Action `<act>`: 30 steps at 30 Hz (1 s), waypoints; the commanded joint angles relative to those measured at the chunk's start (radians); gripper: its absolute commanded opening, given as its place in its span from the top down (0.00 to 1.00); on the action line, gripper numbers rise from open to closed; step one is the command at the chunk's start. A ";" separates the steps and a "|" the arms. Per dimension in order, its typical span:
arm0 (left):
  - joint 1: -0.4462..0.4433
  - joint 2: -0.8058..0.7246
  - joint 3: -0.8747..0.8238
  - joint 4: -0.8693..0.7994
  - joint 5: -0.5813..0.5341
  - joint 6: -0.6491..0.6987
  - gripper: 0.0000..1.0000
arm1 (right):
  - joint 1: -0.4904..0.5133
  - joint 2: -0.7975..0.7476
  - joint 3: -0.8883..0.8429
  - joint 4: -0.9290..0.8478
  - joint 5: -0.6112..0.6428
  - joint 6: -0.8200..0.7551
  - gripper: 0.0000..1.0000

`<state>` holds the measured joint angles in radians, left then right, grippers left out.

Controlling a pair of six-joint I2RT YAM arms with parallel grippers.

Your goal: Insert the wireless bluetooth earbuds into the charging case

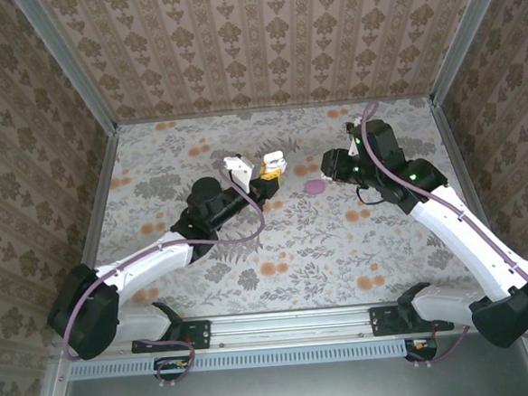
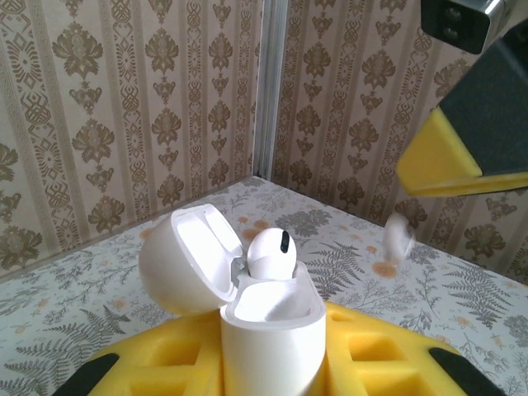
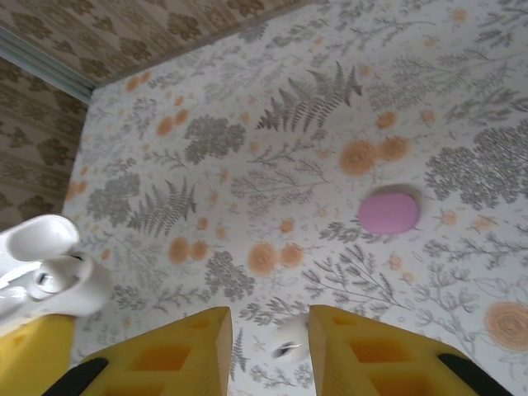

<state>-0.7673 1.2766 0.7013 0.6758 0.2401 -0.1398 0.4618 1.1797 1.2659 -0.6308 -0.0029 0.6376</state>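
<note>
The left end effector (image 1: 256, 174) grips the open white charging case (image 2: 272, 330), with the first white earbud (image 2: 270, 252) seated inside. To its right, the narrow right end effector (image 3: 271, 320) holds the second white earbud (image 3: 290, 337).

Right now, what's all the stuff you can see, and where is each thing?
case: 1, white, lid open, gripped in the left claw
earbud: 1, white, sitting in the case
second earbud: 1, white, between the right claw's fingers
pink oval: 1, pink, lying on the table, apart from both claws
table: 1, flower print, under everything
walls: brown pattern, around the table
left claw: 1, yellow pads, shut
right claw: 1, yellow pads, near the case
left arm, right arm: white and black
</note>
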 commanded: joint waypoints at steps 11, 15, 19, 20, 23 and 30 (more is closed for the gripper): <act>-0.009 -0.019 0.005 0.039 -0.011 -0.034 0.72 | 0.026 0.038 -0.006 0.003 0.033 -0.031 0.68; -0.009 -0.044 -0.010 0.018 -0.034 -0.018 0.72 | -0.030 0.087 -0.071 -0.069 0.030 -0.057 0.65; -0.008 -0.058 -0.008 0.004 -0.039 -0.007 0.72 | -0.077 0.203 -0.124 -0.088 -0.049 -0.063 0.60; -0.008 -0.059 -0.009 0.004 -0.040 -0.005 0.72 | -0.078 0.245 -0.133 -0.083 -0.054 -0.064 0.60; -0.009 -0.067 -0.010 -0.003 -0.041 -0.003 0.72 | -0.087 0.348 -0.131 -0.080 -0.076 -0.056 0.57; -0.007 -0.104 -0.032 -0.018 -0.061 0.007 0.72 | -0.086 0.551 -0.066 -0.058 -0.080 -0.020 0.50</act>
<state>-0.7673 1.2121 0.6811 0.6689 0.1963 -0.1543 0.3767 1.6882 1.1519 -0.6716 -0.0757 0.6064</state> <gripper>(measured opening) 0.279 0.497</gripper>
